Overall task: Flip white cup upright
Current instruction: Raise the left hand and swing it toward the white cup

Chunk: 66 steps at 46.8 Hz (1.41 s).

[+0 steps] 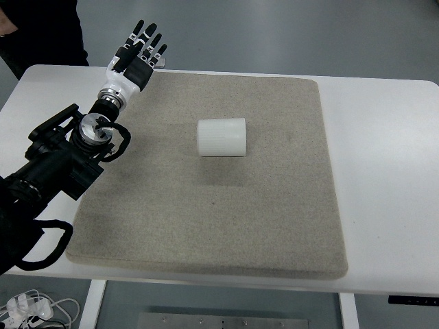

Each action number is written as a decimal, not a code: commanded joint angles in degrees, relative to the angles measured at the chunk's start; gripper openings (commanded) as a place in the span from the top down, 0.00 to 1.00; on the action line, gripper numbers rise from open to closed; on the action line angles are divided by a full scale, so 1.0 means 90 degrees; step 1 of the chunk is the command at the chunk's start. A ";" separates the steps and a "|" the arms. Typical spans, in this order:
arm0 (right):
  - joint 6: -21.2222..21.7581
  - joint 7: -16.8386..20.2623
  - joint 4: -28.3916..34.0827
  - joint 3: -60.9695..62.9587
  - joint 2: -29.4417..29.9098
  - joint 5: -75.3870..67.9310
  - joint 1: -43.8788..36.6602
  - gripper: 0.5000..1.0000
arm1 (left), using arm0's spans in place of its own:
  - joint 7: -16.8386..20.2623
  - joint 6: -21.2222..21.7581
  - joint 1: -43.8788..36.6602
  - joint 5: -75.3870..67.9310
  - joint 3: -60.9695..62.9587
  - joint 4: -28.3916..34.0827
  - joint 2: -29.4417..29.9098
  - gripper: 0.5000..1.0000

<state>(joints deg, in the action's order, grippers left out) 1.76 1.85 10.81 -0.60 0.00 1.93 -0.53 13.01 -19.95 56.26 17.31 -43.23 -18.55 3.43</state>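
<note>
A white ribbed cup [221,137] lies on its side near the middle of the grey felt mat [274,219], its axis running left to right. My left hand [140,49] is raised at the mat's far left corner, well left of the cup, with its fingers spread and nothing in them. Its black arm [58,161] comes in from the lower left. My right arm does not show.
The mat covers most of a white table [384,171]. A person in dark clothing [41,31] stands at the far left corner, just beyond my left hand. Cables lie on the floor at bottom left [31,308].
</note>
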 commanded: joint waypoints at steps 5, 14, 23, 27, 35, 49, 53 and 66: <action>0.0000 0.0000 0.0000 -0.0001 0.0000 0.0000 0.0000 0.10 | 0.0000 0.0020 0.0028 0.0019 -0.0001 0.0010 -0.0010 0.01; 0.0000 0.0000 0.0000 -0.0001 0.0000 0.0000 0.0000 0.10 | 0.0000 -0.0029 0.0067 0.0020 -0.0011 0.0010 0.0019 0.01; 0.0000 0.0000 0.0000 -0.0001 0.0000 0.0000 0.0000 0.10 | -0.0010 0.0010 0.0058 0.0029 -0.0001 0.0146 0.0058 0.01; 0.0000 0.0000 0.0000 -0.0001 0.0000 0.0000 0.0000 0.10 | -0.0010 0.0000 0.0058 -0.0048 -0.0001 0.0215 0.0068 0.01; 0.0000 0.0000 0.0000 -0.0001 0.0000 0.0000 0.0000 0.10 | 0.0000 -0.0107 0.0243 -0.0088 0.0116 0.0215 0.0068 0.01; 0.0000 0.0000 0.0000 -0.0001 0.0000 0.0000 0.0000 0.10 | 0.0000 -0.0097 0.0643 -0.1658 0.0331 0.0147 0.0107 0.01; 0.0000 0.0000 0.0000 0.0008 0.0000 0.0000 0.0000 0.10 | 0.0000 -0.0088 0.0702 -0.2410 0.0321 -0.0038 0.0107 0.01; 0.0000 0.0000 0.0000 -0.0001 0.0000 0.0000 0.0000 0.10 | -0.0010 -0.0039 0.0663 -0.4588 0.0341 -0.1297 0.0741 0.01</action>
<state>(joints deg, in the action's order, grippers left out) 1.76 1.85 10.81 -0.61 0.00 1.93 -0.53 12.95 -20.39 62.26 -18.64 -40.17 -26.97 8.06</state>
